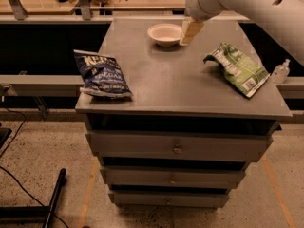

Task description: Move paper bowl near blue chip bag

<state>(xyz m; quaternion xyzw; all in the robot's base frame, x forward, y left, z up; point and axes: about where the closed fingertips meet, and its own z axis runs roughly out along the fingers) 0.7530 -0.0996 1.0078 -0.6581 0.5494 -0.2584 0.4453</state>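
Note:
The paper bowl (165, 34) is a small cream bowl sitting upright at the back middle of the grey cabinet top (180, 80). The blue chip bag (100, 74) lies at the front left corner, far from the bowl. My gripper (191, 32) hangs from the white arm (247, 4) and is right beside the bowl's right rim, well above the surface.
A green and white chip bag (237, 68) lies on the right side of the top. A small clear bottle (281, 72) stands beyond the right edge. A counter with clutter runs behind the cabinet. Drawers (176, 147) face front below.

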